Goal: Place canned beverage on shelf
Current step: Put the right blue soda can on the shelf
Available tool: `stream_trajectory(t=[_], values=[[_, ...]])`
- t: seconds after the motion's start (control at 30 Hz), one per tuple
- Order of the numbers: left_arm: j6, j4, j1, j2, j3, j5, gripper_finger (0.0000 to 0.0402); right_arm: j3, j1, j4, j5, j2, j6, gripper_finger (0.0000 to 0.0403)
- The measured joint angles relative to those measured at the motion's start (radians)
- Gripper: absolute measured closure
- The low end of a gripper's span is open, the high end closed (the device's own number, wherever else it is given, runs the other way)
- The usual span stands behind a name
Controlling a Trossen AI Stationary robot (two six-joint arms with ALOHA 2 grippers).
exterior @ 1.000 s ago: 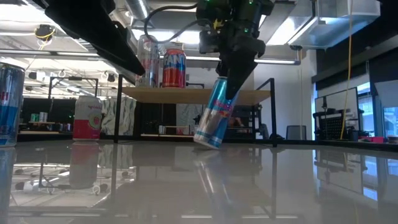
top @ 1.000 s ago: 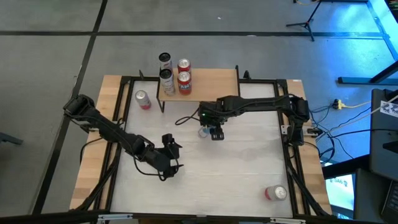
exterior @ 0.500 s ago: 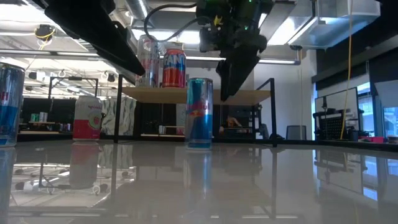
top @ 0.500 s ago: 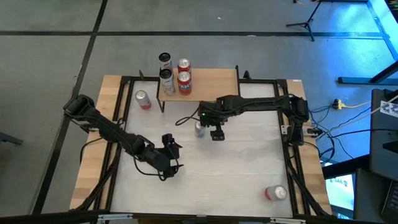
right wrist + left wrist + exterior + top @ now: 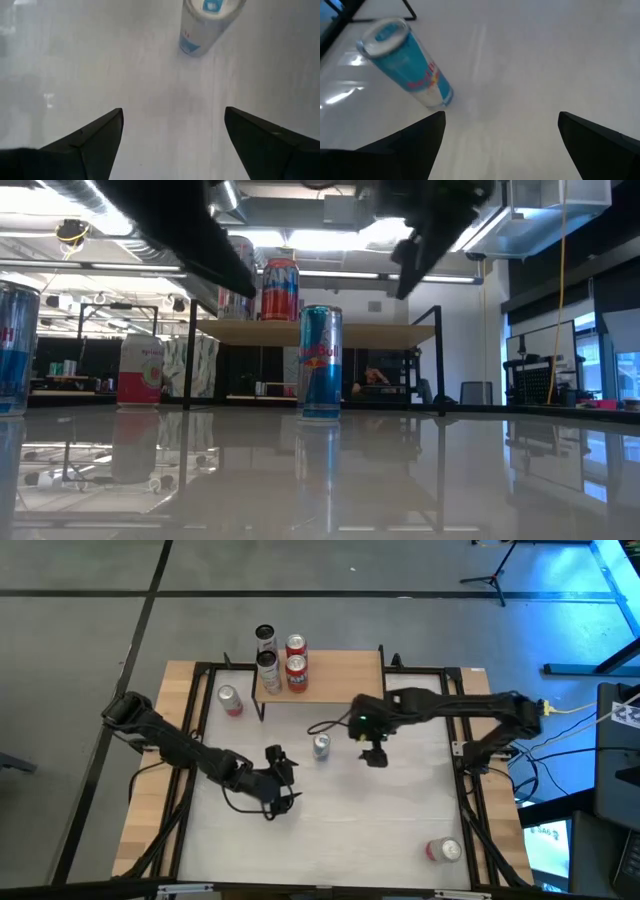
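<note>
A slim blue-and-silver beverage can (image 5: 321, 746) with a red bull emblem and red lettering too small to read stands upright on the white tabletop (image 5: 400, 820), toward its far edge and just in front of the shelf (image 5: 340, 670), a low rack with a light wooden top board and thin black legs. Nothing touches this can.

The right gripper (image 5: 373, 754) hangs above the tabletop just beside the can, on the side toward the right edge, its jaws spread wide and holding nothing. The left gripper (image 5: 282, 780) sits low over the tabletop nearer the front edge than the can, apart from it, jaws likewise wide and empty. Bare white surface lies between the two grippers and all around the can.

On the shelf's left end stand three cans: a silver one (image 5: 267, 671), a red one (image 5: 296, 672) beside it, and another red one (image 5: 296, 646) behind. A fourth, dark-topped can (image 5: 265, 637) shows at the far left corner. The board's right half is bare wood.

A pink can (image 5: 230, 700) stands on the tabletop left of the shelf. A silver can with a red lower part stands upright near the front right corner, well apart from everything else.
</note>
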Motion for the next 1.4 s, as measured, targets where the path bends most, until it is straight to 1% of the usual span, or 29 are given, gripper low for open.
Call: stream_trajectory(t=[0.1,0.27,0.37,0.5,0.77,0.83,0.93,1.0,1.13,1.23,1.4], values=[[0.059,0.037,0.043,0.0,0.0,0.022,0.0026,-0.167,0.0,0.125,0.0,-0.106,0.003,0.0061],[0.111,0.065,0.151,0.0,0.025,0.146,0.0026,-0.425,-0.001,0.343,0.0,-0.272,0.007,0.0061],[0.169,0.043,0.199,0.0,0.08,0.183,0.0026,-0.53,-0.001,0.444,0.007,-0.354,0.005,0.0061],[0.267,-0.051,0.249,0.0,0.196,0.204,0.0026,-0.621,-0.001,0.58,0.048,-0.424,-0.003,0.0061],[0.377,-0.304,0.418,0.058,0.414,0.33,0.0028,-0.64,-0.001,0.663,0.095,-0.44,-0.004,0.0061],[0.403,-0.353,0.463,0.089,0.452,0.394,0.0028,-0.64,-0.001,0.694,0.105,-0.44,-0.004,0.0061],[0.45,-0.386,0.511,0.14,0.481,0.522,0.0028,-0.64,-0.001,0.731,0.123,-0.439,-0.004,0.0061],[0.476,-0.396,0.529,0.168,0.489,0.566,0.0028,-0.64,-0.001,0.747,0.123,-0.433,0.004,0.0061],[0.53,-0.416,0.546,0.217,0.489,0.584,0.0028,-0.64,-0.001,0.747,0.122,-0.401,0.018,0.0061],[0.543,-0.408,0.548,0.241,0.489,0.599,0.0028,-0.64,-0.001,0.79,0.122,-0.363,0.018,0.0061],[0.556,-0.39,0.548,0.28,0.489,0.614,0.0028,-0.64,-0.001,0.78,0.122,-0.307,0.018,0.0061]])
